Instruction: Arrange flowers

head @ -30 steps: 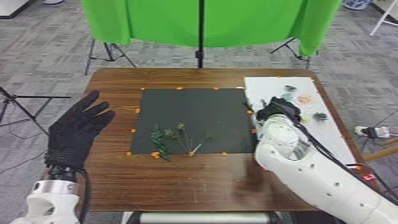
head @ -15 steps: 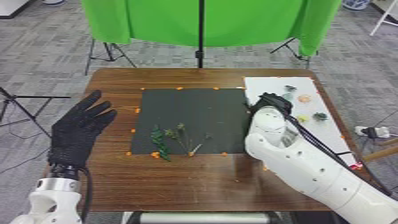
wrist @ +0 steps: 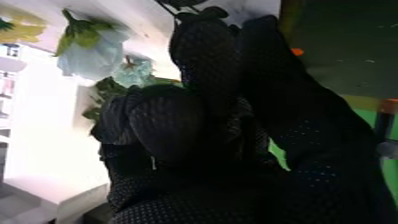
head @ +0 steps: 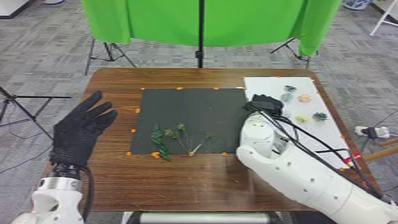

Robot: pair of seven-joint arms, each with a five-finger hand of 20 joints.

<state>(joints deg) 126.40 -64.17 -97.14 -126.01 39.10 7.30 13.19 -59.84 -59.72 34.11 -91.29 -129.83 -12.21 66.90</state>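
Presently, the yellow flower (head: 302, 119) lies at four o'clock from nearer right hand (head: 266, 104); open or closed, I cannot tell.

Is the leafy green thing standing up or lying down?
Lying down: the leafy green stem stretches along the dark mat, its near end past the edge.

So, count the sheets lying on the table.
2: a dark sheet in the middle of the table, and a white sheet to its right, partly hidden by the right arm.
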